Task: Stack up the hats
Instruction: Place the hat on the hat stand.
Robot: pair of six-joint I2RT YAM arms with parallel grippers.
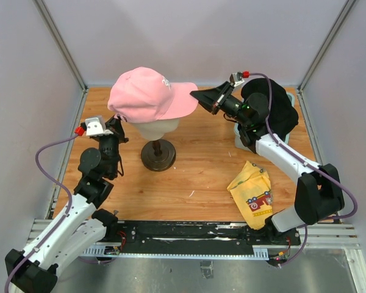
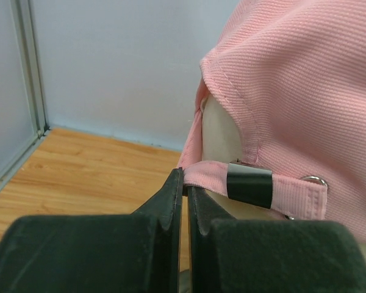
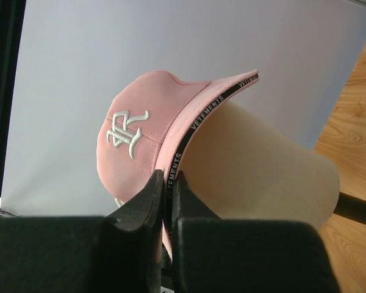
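Note:
A pink hat (image 1: pixel 147 93) with a white embroidered logo sits on the cream mannequin head (image 1: pixel 157 128). My left gripper (image 1: pixel 117 120) is at the back of the hat, shut on the end of its pink rear strap (image 2: pixel 256 186). My right gripper (image 1: pixel 199 96) is shut on the front edge of the brim, over the black lettered trim (image 3: pixel 192 131). A black hat (image 1: pixel 282 110) lies at the back right, behind my right arm, partly hidden by it. The left wrist view shows the pink crown (image 2: pixel 305 85) filling the right side.
The mannequin's dark round stand (image 1: pixel 158 155) sits in the middle of the wooden table. A yellow cloth with red print (image 1: pixel 254 192) lies front right. A pale blue edge (image 1: pixel 238 139) shows under the black hat. Grey walls close in the left, back and right.

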